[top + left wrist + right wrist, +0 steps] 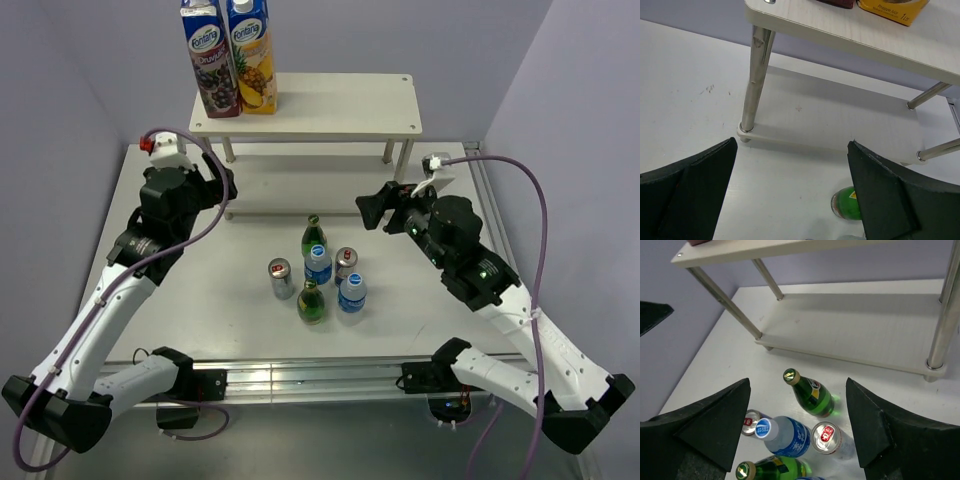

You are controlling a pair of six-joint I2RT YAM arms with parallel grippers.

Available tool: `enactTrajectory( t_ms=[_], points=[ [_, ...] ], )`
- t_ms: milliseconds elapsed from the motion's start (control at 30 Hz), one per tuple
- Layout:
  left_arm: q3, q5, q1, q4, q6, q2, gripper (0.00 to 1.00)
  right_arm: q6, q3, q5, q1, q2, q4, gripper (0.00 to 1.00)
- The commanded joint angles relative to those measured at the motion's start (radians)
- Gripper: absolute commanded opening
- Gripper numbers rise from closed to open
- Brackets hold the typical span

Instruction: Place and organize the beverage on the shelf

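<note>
The white two-tier shelf (340,105) stands at the back of the table. Two juice cartons, one purple (209,60) and one yellow (251,55), stand on the left end of its top board. Several drinks cluster on the table in front of it: two green glass bottles (314,235) (311,302), two blue-labelled plastic bottles (318,265) (351,293) and two cans (281,278) (346,263). My left gripper (226,186) is open and empty near the shelf's front left post (757,75). My right gripper (371,212) is open and empty, above and right of the cluster (782,434).
The shelf's lower board (830,120) is bare where it shows, also in the right wrist view (865,330). A green bottle (845,204) shows beside my left gripper's right finger. Lavender walls close the back and both sides.
</note>
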Motion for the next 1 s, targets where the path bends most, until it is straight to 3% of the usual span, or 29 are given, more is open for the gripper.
enactTrajectory(
  t_ms=[0, 300, 667, 967],
  points=[
    [-0.014, -0.03, 0.0, 0.053, 0.044, -0.044, 0.99, -0.072, -0.035, 0.015, 0.025, -0.039, 0.009, 0.84],
    [-0.004, -0.048, 0.0, 0.029, 0.041, -0.005, 0.99, 0.017, -0.12, 0.073, 0.034, 0.195, -0.034, 0.81],
    [-0.007, -0.068, 0.0, 0.026, 0.043, -0.01, 0.99, 0.126, -0.27, 0.044, 0.095, 0.24, 0.003, 0.81],
    [-0.008, -0.072, 0.001, 0.024, 0.041, -0.022, 0.98, 0.145, -0.243, 0.073, 0.161, 0.266, -0.003, 0.81]
  ],
)
